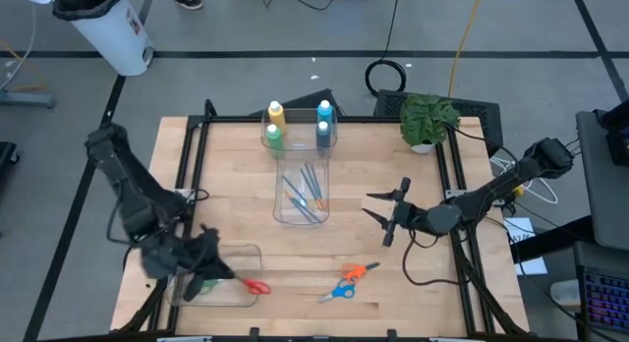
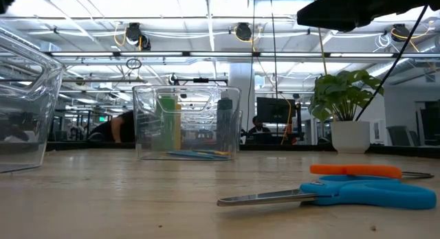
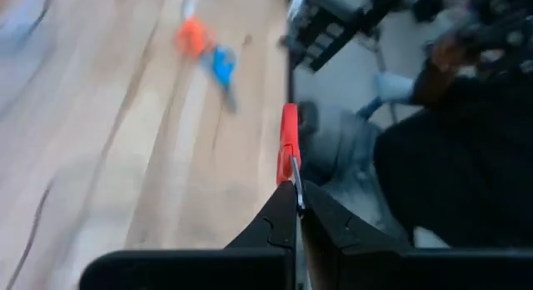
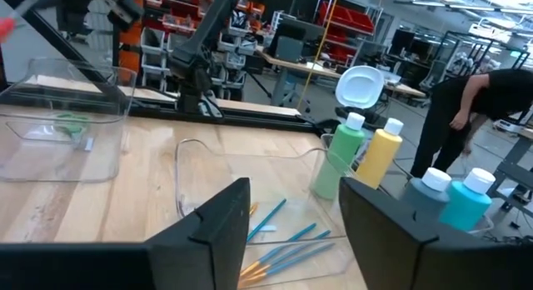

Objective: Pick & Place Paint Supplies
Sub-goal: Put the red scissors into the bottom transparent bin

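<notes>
right gripper point(image 1: 378, 206) hovering above the bench point(image 1: 226, 165) right of centre, fingers spread apart and empty, pointing toward the clear tray point(image 1: 300, 197) just beside it on its left. inside that tray, the brushes point(image 1: 305, 193), blue and orange handled, lying flat with long axes running roughly front to back, slightly fanned. beyond, at the far edge, a second clear holder point(image 1: 298, 136) with the four bottles upright: yellow bottle point(image 1: 276, 113) and green bottle point(image 1: 274, 136) on one side, light blue bottle point(image 1: 324, 111) and grey-blue bottle point(image 1: 322, 133) on the other, touching or nearly so. right arm plainly the nearer to both. in the way: only the tray walls, so an approach from above looks needed. left gripper point(image 1: 211, 273) down at the near left corner over a third clear bin point(image 1: 251, 254), fingers together on red-handled scissors point(image 1: 257, 287), probably clamped on the blade, though the wrist view is blurred. blue and orange scissors point(image 1: 346, 283) loose on the near bench; potted plant point(image 1: 428, 118) at the far right corner, well apart.
</notes>
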Motion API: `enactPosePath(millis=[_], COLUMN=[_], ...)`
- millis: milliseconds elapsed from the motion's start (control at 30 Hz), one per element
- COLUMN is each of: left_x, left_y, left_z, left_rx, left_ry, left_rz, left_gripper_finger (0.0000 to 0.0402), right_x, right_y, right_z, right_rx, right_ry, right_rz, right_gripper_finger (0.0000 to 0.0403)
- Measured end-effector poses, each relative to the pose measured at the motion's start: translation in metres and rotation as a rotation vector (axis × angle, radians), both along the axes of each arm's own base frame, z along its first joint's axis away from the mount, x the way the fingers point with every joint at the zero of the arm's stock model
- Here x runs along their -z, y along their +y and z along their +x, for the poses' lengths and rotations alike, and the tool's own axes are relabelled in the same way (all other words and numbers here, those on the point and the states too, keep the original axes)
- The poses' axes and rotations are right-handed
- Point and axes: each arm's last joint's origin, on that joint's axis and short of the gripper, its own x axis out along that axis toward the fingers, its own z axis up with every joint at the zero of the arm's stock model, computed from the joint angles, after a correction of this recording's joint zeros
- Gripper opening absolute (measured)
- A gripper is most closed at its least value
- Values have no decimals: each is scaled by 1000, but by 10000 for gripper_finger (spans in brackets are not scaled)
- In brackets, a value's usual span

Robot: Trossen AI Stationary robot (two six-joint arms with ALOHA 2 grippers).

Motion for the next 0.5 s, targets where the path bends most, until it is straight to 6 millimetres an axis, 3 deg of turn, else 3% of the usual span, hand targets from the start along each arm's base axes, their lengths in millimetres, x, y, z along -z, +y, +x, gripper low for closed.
enactPosePath(millis=[267,500], left_x=[16,36], left_y=[-1,0], left_z=[-49,-52], left_rx=[-236,-466], left_ry=[115,322], left_rz=[-26,-127], left_gripper_finger=[4,5], right_x=[0,0], right_y=[0,0], right_z=[0,0], right_rx=[2,2], right_ry=[-9,-9], right_rz=[24,24], right_gripper_finger=[172,171])
